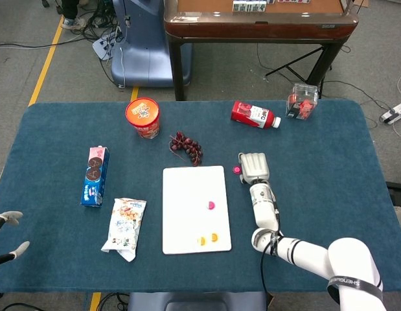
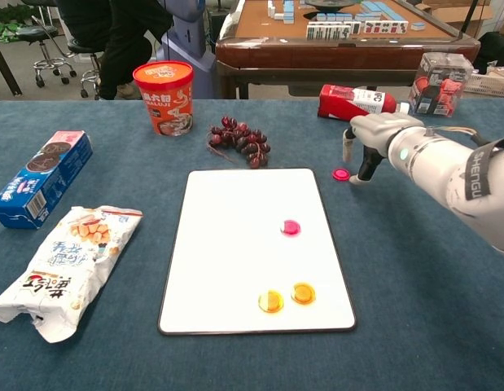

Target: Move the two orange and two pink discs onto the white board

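A white board (image 1: 187,194) (image 2: 235,244) lies mid-table. On it sit one pink disc (image 1: 212,205) (image 2: 291,227), right of centre, and two orange discs (image 1: 201,240) (image 1: 214,237) (image 2: 270,302) (image 2: 303,292), these side by side near its front edge, right of centre. A second pink disc (image 1: 237,170) (image 2: 341,174) rests on the blue cloth just off the board's far right corner. My right hand (image 1: 254,167) (image 2: 370,138) hangs right beside that disc, fingers pointing down and apart, holding nothing. My left hand (image 1: 6,236) is at the table's left front edge, fingers apart and empty.
Behind the board lie grapes (image 1: 186,148) (image 2: 239,138), an orange noodle cup (image 1: 142,116), a red bottle (image 1: 255,115) and a clear box (image 1: 302,102). A blue cookie box (image 1: 94,175) and a snack bag (image 1: 124,227) lie to the left.
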`<action>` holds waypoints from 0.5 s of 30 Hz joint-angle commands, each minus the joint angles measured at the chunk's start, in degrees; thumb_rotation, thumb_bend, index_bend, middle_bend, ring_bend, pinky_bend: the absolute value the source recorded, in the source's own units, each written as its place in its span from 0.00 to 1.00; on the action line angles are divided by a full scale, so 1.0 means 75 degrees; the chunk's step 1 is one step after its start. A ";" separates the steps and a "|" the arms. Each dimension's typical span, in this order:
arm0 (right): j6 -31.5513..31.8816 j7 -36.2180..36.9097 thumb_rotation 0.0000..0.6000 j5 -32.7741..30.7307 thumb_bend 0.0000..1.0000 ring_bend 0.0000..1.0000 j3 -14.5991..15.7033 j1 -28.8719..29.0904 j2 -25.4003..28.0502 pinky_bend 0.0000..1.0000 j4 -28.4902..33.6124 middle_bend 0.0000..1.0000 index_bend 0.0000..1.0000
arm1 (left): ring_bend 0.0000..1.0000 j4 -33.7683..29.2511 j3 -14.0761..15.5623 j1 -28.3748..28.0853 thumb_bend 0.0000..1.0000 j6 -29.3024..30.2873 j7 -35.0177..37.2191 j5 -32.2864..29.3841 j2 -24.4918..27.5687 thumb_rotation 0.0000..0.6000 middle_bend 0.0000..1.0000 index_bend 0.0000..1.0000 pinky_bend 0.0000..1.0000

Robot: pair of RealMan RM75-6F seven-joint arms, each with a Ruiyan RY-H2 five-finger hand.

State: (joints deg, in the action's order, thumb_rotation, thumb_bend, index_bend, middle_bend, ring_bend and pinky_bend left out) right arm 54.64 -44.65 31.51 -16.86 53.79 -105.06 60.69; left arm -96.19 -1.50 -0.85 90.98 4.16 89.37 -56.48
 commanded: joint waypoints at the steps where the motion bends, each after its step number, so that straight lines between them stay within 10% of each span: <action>1: -0.0079 0.0048 1.00 0.0001 0.25 1.00 -0.0043 0.0024 -0.0069 1.00 -0.0093 1.00 0.39 | 0.38 -0.0001 0.0002 0.0002 0.07 0.0001 0.0000 0.0002 0.0000 1.00 0.47 0.42 0.56; 15: -0.0238 0.0092 1.00 0.0034 0.26 1.00 -0.0167 0.0125 -0.0334 1.00 -0.0455 1.00 0.40 | 0.38 -0.0007 0.0003 0.0019 0.07 0.0027 0.0033 0.0014 0.0021 1.00 0.47 0.42 0.56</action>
State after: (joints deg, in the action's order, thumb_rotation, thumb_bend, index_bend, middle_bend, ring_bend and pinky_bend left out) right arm 52.89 -44.00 31.75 -18.05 54.71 -107.50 57.34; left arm -96.25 -1.48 -0.70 91.18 4.40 89.47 -56.33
